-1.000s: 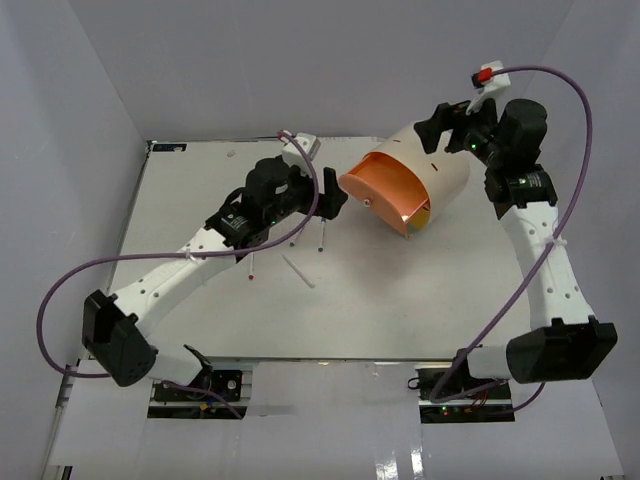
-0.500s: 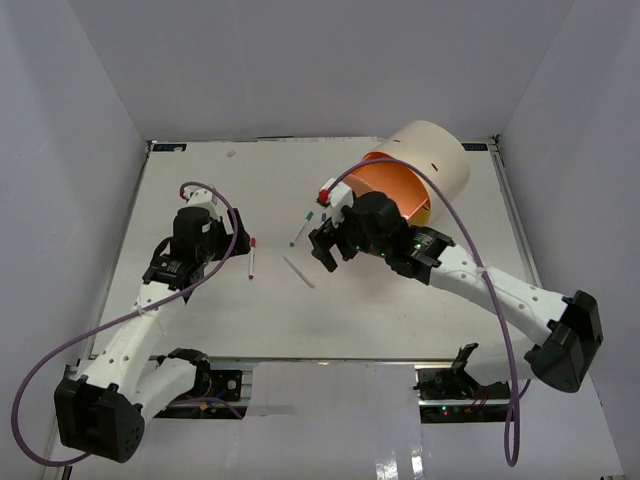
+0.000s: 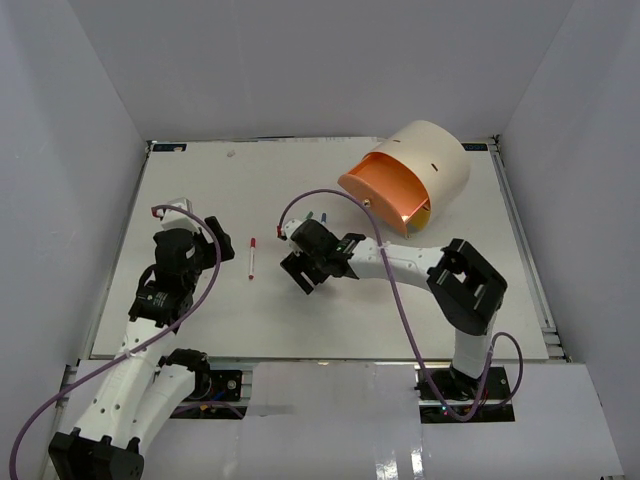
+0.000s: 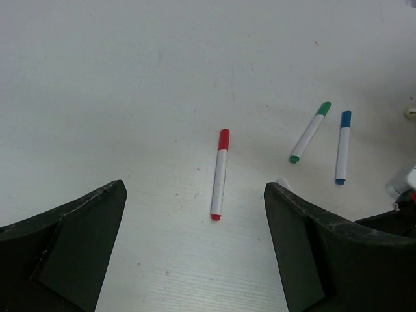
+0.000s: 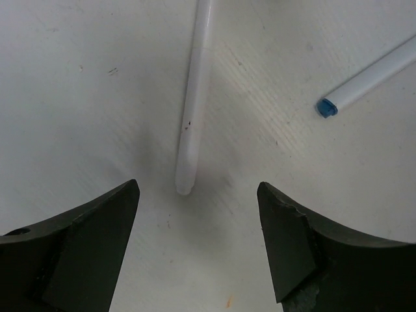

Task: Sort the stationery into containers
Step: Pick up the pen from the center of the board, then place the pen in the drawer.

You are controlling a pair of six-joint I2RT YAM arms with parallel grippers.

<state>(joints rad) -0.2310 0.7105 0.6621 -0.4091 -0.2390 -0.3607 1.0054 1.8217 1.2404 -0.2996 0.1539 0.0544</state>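
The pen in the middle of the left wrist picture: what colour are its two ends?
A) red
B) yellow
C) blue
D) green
A: the middle pen has a white body with a red cap at one end and a red tip at the other. The green pen and the blue pen lie off to its right.

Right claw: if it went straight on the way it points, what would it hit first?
Probably the white pen on the table, whose end lies between the right claw's open fingers; its height above is unclear.
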